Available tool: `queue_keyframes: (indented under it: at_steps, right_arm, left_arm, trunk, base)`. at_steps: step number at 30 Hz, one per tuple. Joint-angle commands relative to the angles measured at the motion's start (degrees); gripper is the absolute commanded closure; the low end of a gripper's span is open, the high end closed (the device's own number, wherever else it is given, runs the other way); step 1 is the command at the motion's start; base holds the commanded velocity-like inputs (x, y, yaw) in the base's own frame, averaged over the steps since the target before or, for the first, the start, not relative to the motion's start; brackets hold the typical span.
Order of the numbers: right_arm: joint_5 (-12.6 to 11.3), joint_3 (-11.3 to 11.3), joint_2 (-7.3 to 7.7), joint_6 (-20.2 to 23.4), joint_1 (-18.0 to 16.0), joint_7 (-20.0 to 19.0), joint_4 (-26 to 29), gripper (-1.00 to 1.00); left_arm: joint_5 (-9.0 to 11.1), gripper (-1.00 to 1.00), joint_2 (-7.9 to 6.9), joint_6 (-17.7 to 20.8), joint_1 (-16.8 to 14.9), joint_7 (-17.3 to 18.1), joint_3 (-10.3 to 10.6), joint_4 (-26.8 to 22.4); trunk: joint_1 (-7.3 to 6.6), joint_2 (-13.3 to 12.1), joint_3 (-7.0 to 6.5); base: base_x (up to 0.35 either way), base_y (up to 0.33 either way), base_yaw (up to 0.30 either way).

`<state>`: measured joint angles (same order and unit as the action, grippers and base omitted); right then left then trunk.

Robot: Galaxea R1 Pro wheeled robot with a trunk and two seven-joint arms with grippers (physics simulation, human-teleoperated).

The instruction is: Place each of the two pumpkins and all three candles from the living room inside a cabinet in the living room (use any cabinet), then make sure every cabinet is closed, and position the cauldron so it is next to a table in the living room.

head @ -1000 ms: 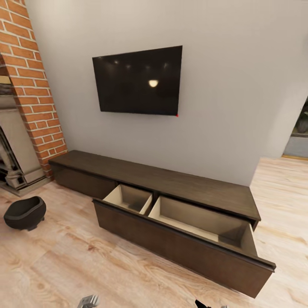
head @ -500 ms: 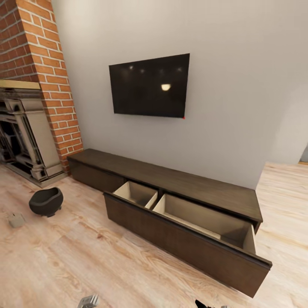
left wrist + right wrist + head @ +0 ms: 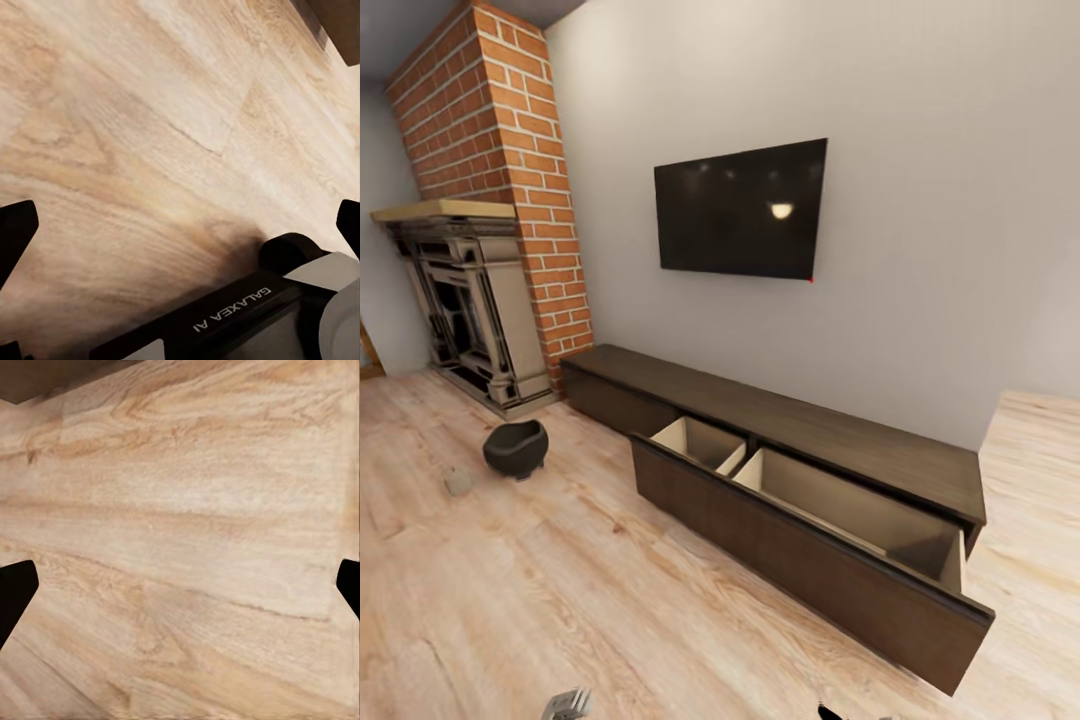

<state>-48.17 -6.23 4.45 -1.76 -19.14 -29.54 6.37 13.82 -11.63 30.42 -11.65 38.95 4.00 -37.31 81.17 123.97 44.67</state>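
Note:
The long dark-brown cabinet (image 3: 830,440) runs along the grey wall, its wide drawer (image 3: 800,565) pulled out over the floor. Its two pale wood compartments look empty where I can see into them. The black cauldron (image 3: 516,447) stands on the wooden floor left of the cabinet, before the fireplace. A small tan candle (image 3: 457,481) lies on the floor just left of the cauldron. The pumpkins and the other candles are out of view. My left gripper (image 3: 180,225) is open over bare floorboards. My right gripper (image 3: 180,585) is open too, nothing between its fingers.
An ornate grey-beige fireplace surround (image 3: 470,300) stands against a red brick chimney (image 3: 510,150) at the left. A black TV (image 3: 740,208) hangs on the wall above the cabinet. Open wooden floor (image 3: 560,600) stretches between me and the cabinet.
The camera has swung left: the whole scene has slid to the right, bringing the fireplace and a candle into view. Nothing in the room has moved.

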Motion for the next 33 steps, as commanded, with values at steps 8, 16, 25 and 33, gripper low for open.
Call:
queue_keyframes:
  at_steps: [8, 16, 25, 33]
  right_arm:
    - [-0.3, -0.5, 0.03, -0.2, 0.0, 1.4, 0.0, -1.00]
    - [-0.3, -0.6, 0.01, -0.2, 0.0, 1.9, 0.0, -1.00]
    - [-0.3, -0.6, -0.01, -0.2, 0.0, 3.0, 0.0, -1.00]
    - [-0.3, -0.6, -0.05, -0.2, 0.0, 3.5, 0.0, -1.00]
  left_arm:
    - [0.5, -1.00, -0.06, 0.4, 0.0, -0.1, 0.2, 0.0]
    - [0.5, -1.00, -0.06, 0.4, 0.0, -0.1, 0.2, 0.0]
    - [0.5, -1.00, -0.06, 0.4, 0.0, -0.1, 0.2, 0.0]
    - [0.5, -1.00, -0.06, 0.4, 0.0, -0.1, 0.2, 0.0]
  trunk:
    - [-0.03, 0.0, 0.02]
    - [-0.03, 0.0, 0.02]
    - [-0.03, 0.0, 0.02]
    - [-0.03, 0.0, 0.02]
  base:
    - [-0.229, -0.163, 0.289]
    - [-0.229, -0.157, 0.292]
    - [-0.180, -0.050, 0.292]
    - [-0.124, -0.001, 0.292]
